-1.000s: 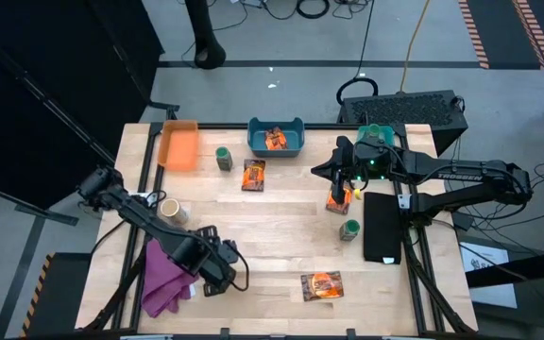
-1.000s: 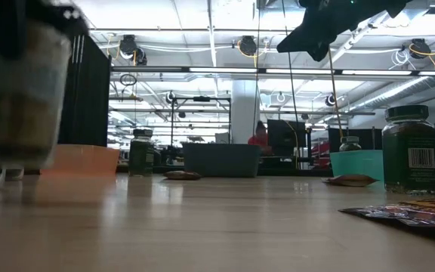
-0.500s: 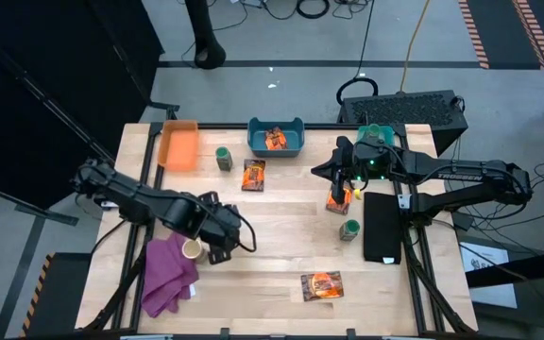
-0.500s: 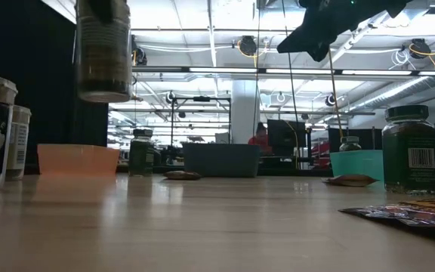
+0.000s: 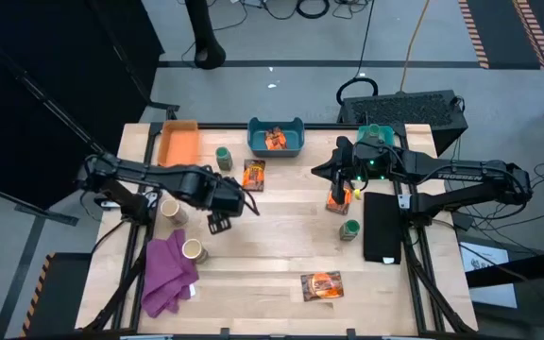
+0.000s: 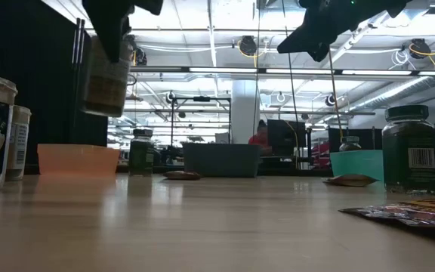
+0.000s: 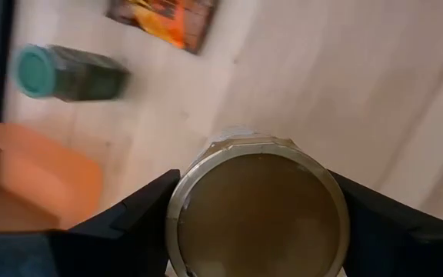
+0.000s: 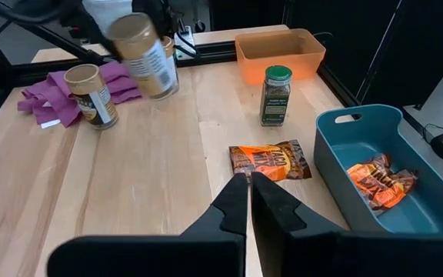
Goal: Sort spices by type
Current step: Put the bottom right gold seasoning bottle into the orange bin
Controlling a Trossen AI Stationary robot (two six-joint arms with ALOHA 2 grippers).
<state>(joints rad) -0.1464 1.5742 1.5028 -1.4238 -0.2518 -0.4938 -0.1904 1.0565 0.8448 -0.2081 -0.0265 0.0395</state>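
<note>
My left gripper [image 5: 219, 210] hangs over the table's left middle, shut on a tan jar with a cream top [image 6: 106, 75], seen in the right wrist view as tan jar [image 8: 146, 58]. Two more tan jars [image 5: 170, 210] [image 5: 193, 250] stand near the purple cloth [image 5: 166, 274]. Green jars [image 5: 223, 158] [image 5: 349, 229] stand upright. Orange-and-dark packets [image 5: 253, 175] [image 5: 322, 285] lie flat, and others sit in the blue bin [image 5: 296, 142]. My right gripper [image 8: 248, 188] is shut and hovers above a packet [image 5: 338, 200], touching nothing. My left gripper pinches the tan jar between its two fingers [image 7: 129, 223], one on each side of the jar's upper rim [image 7: 177, 219]. The fingers come from above, pointing down. The jar hangs lifted clear of the table and slightly tilted [image 6: 106, 75].
An orange bin [image 5: 178, 144] sits at the far left, the blue bin at far centre, and a teal bin [image 5: 376, 135] at far right under the right arm. A black flat slab [image 5: 382, 227] lies at the right edge. Bare wood spreads across the table's middle [image 5: 281, 231].
My left gripper has carried the tan jar from beside the purple cloth at the near edge up and toward the far edge, closer to the orange bin. The jar is lifted clear throughout. A second tan jar by the cloth has come into view behind the arm.
</note>
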